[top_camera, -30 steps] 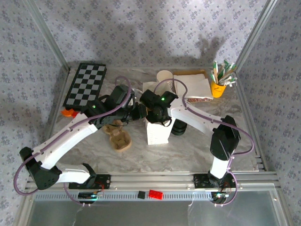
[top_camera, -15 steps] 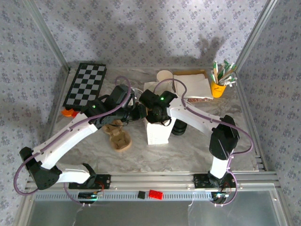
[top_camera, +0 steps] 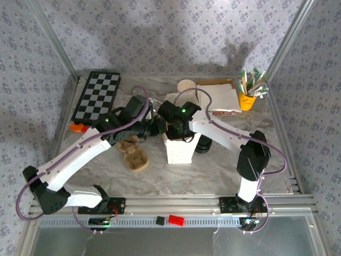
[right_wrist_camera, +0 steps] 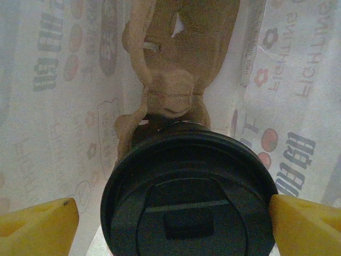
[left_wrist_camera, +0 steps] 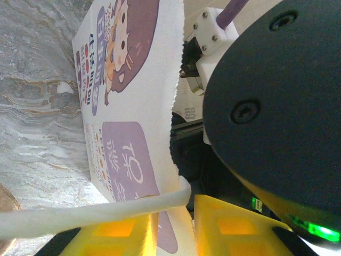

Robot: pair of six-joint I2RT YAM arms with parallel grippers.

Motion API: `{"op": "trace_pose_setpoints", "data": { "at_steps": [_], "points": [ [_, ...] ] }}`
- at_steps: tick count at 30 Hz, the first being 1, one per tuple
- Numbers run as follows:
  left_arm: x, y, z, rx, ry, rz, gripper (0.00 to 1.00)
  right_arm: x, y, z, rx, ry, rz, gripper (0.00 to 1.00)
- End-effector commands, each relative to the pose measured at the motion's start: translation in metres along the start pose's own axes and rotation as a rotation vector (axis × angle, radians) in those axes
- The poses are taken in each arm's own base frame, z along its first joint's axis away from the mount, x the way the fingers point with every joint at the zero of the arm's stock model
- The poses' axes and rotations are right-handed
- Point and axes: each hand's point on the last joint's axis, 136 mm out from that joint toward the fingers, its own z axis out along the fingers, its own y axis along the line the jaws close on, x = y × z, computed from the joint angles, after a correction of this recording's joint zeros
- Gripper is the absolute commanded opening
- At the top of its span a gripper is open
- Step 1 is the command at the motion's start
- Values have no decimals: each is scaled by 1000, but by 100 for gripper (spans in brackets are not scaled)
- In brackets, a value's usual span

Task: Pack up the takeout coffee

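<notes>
The takeout coffee (right_wrist_camera: 189,205) stands inside the white paper bag (top_camera: 179,152), its round black lid facing the right wrist camera. My right gripper (right_wrist_camera: 170,224) is down in the bag's mouth and open. Its yellow fingertips (right_wrist_camera: 37,224) stand wide on either side of the lid, with a gap on the left side. My left gripper (left_wrist_camera: 173,226) is shut on the bag's (left_wrist_camera: 125,96) top edge, with the printed paper pinched between the yellow pads (left_wrist_camera: 234,229). A white handle strip (left_wrist_camera: 80,216) crosses in front of them. In the top view both wrists meet over the bag.
Brown cardboard (right_wrist_camera: 178,58) lies at the bag's bottom beyond the cup. A brown cup carrier (top_camera: 134,156) lies left of the bag, and a stack of black lids (top_camera: 203,144) stands right of it. At the back are a checkerboard (top_camera: 97,96), white cups (top_camera: 186,86), napkins (top_camera: 221,96) and a yellow cup of packets (top_camera: 247,100).
Both arms stay at the bag. The right wrist has shifted very slightly over the bag's mouth.
</notes>
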Motion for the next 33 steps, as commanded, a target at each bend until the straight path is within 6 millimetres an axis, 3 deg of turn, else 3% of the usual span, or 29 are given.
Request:
{"op": "trace_pose_setpoints", "data": {
  "at_steps": [1,12,33],
  "points": [
    [-7,-13,-1,39,-14,14,24,4,-1,-3,33,9,-4,94],
    [-8,-12,-2,32,-20,11,24,5,-1,-6,37,11,-6,100],
    [-10,-15,-3,37,-25,13,30,4,0,-11,41,8,-9,100]
  ]
}}
